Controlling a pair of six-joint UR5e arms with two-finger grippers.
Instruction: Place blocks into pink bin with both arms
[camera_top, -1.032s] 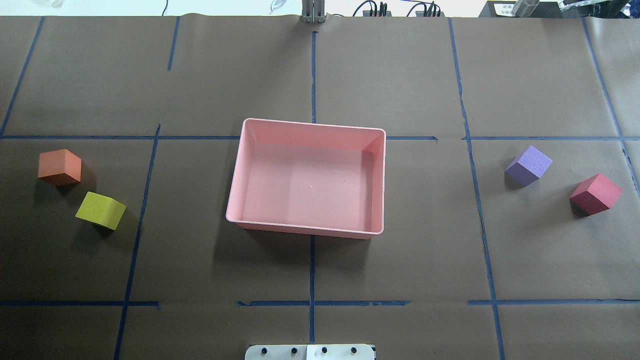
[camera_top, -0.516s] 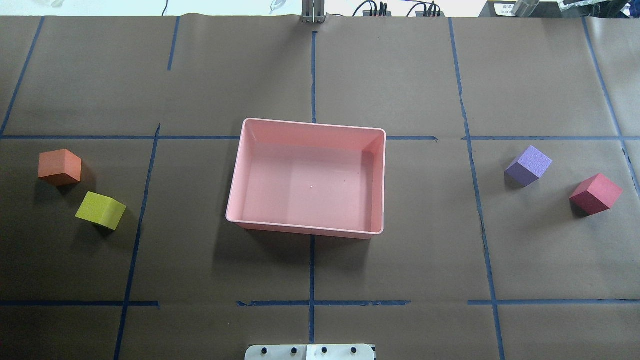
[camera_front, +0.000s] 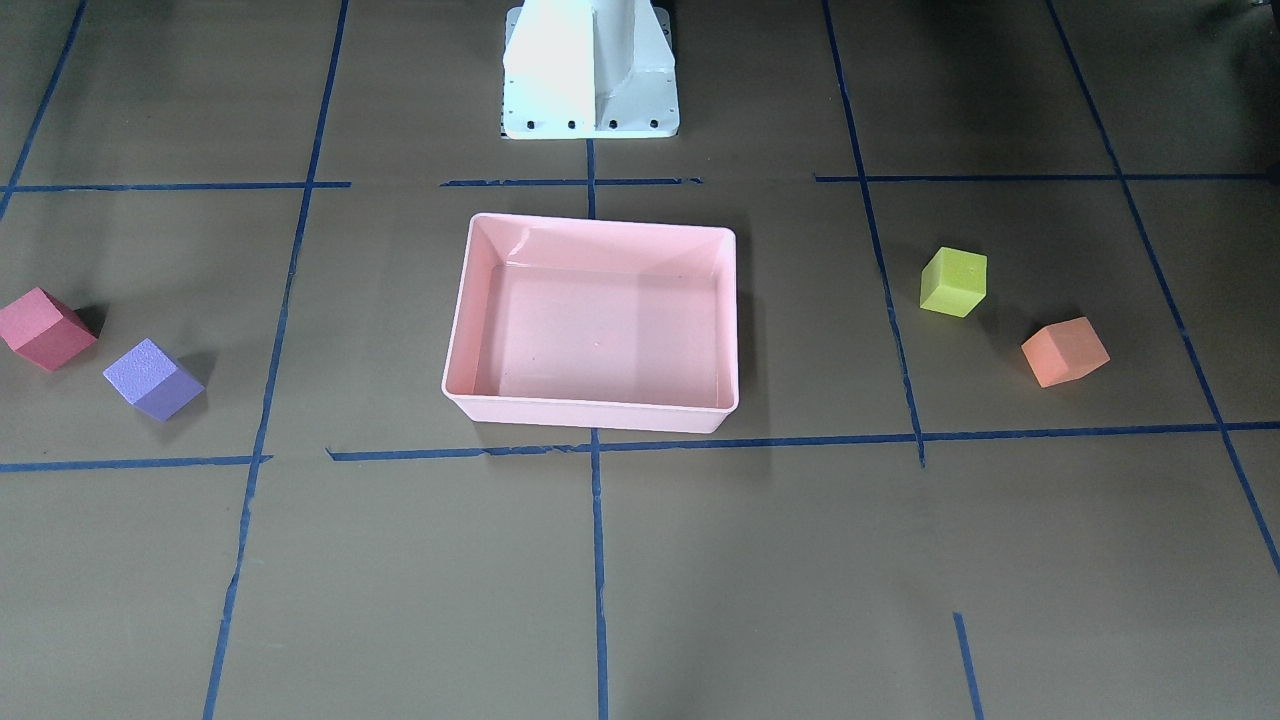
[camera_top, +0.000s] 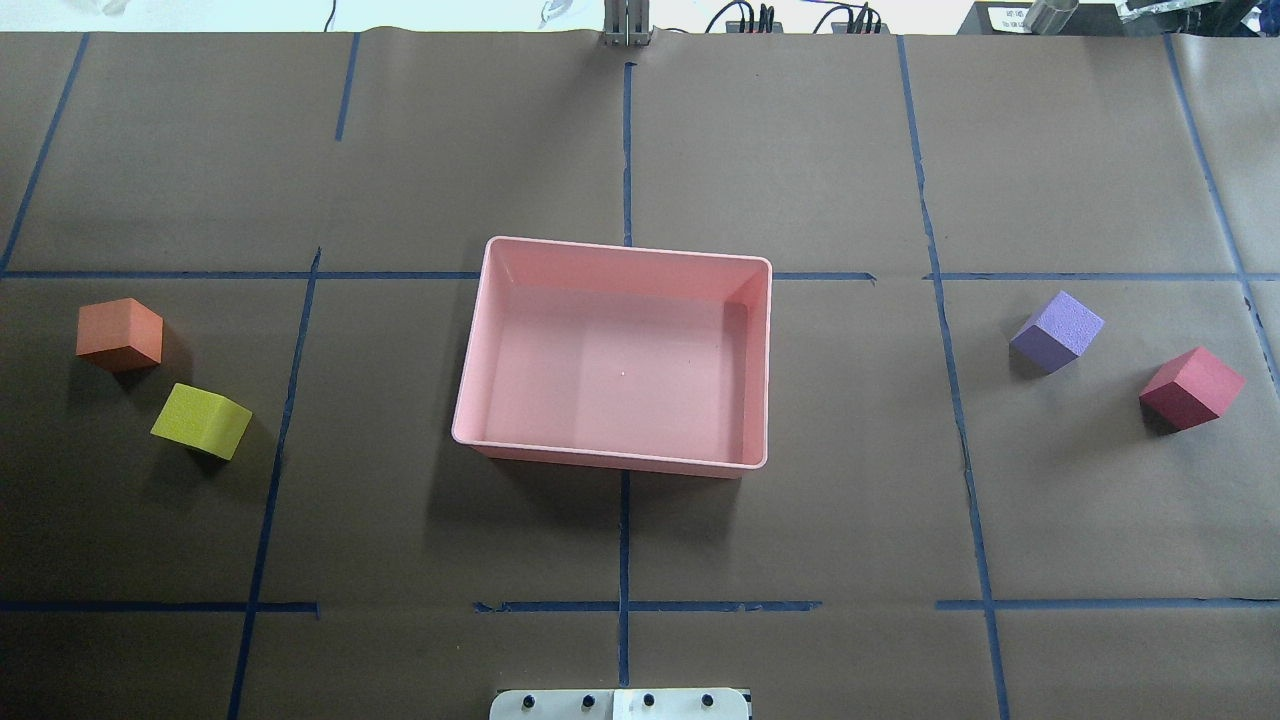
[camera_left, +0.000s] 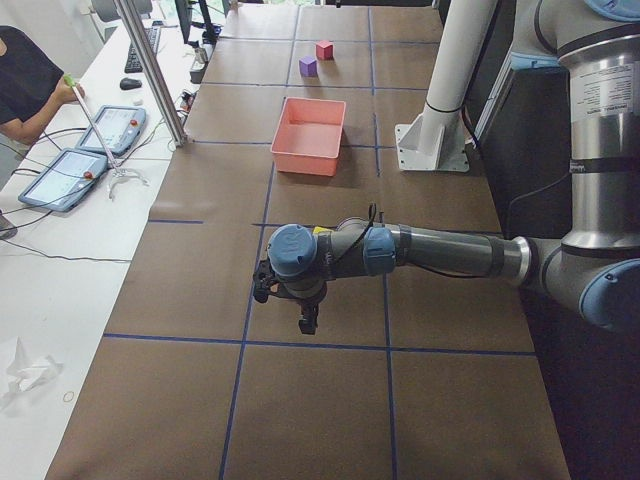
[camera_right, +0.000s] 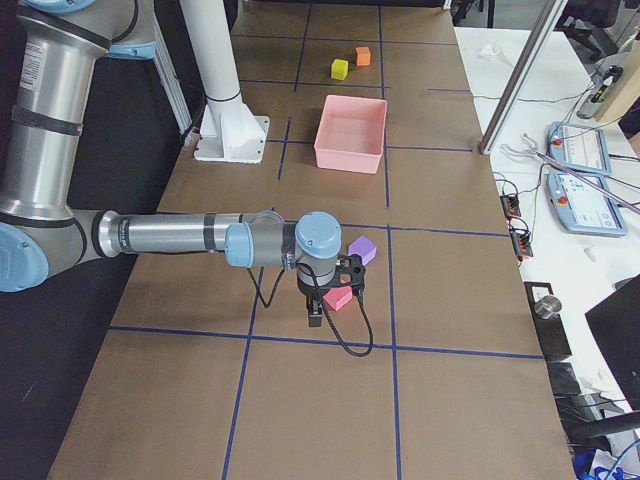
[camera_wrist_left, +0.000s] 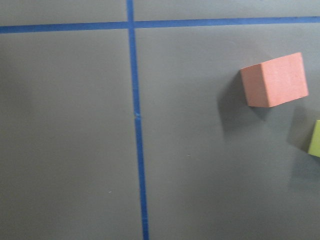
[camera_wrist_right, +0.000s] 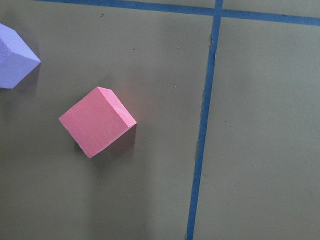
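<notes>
Desk (camera_top: 800, 150) carries pink bin (camera_top: 612, 268) at centre; orange block (camera_top: 119, 334), yellow-green block (camera_top: 201, 421) lie on robot's left, purple block (camera_top: 1056, 332), red block (camera_top: 1192, 388) on right, all outside bin. Left claw (camera_left: 307, 322), right claw (camera_right: 316, 315) hover nearby; grip: cannot tell.

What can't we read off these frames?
Left gripper: seen only in the exterior left view, small; open or shut unclear.
Right gripper: only in the exterior right view; same.
Yellow-green block: cut by the left wrist view's right edge.
Purple block: cut by the right wrist view's left edge.
Red-pink block: partly behind the right gripper, exterior right.
</notes>
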